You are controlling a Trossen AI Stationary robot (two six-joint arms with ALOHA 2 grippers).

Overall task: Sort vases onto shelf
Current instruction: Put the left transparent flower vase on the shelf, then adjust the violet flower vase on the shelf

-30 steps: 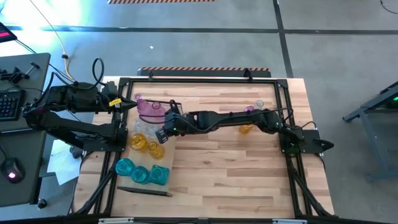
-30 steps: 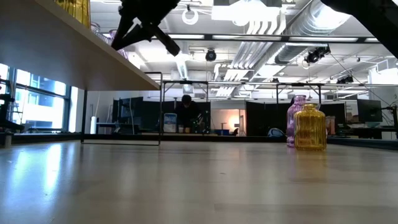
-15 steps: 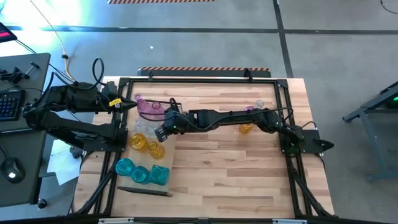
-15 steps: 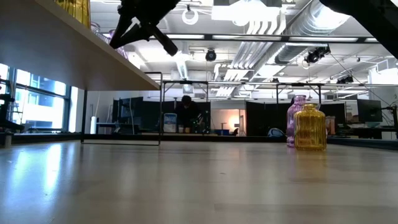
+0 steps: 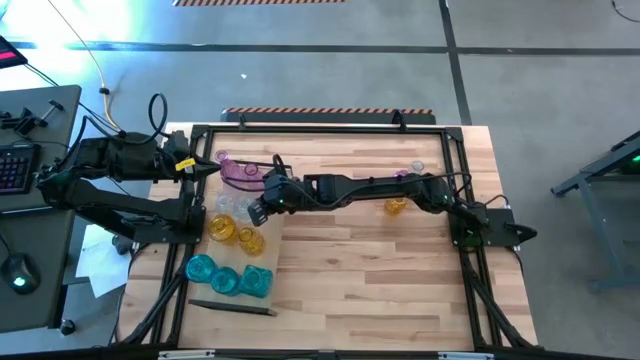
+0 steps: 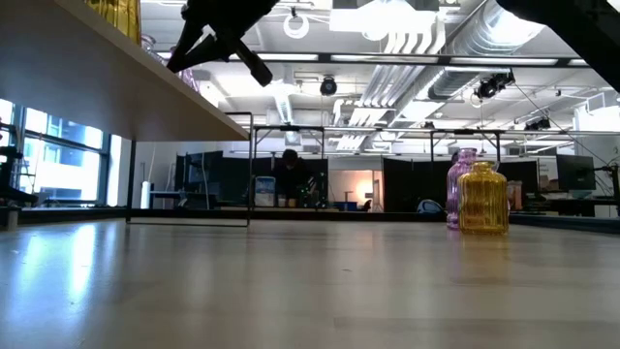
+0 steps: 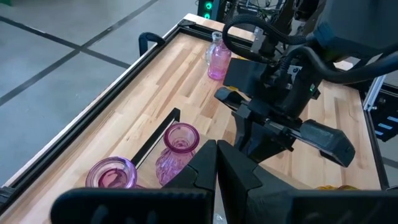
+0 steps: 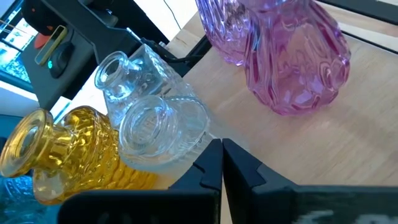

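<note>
Right claw (image 5: 258, 213) shut and empty over the shelf (image 5: 268, 250) — it should open before descending on the clear vases (image 8: 149, 118); left claw (image 5: 205, 164) closed, waiting.

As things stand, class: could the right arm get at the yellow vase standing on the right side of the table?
Probably yes, after pulling back. The right gripper, jaws shut and empty, is over the shelf; the yellow vase stands beside its forearm, with only a pink and a clear vase near.

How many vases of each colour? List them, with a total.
Pink vases: 3
Yellow vases: 3
Teal vases: 3
Clear vases: 3
Total: 12
</note>
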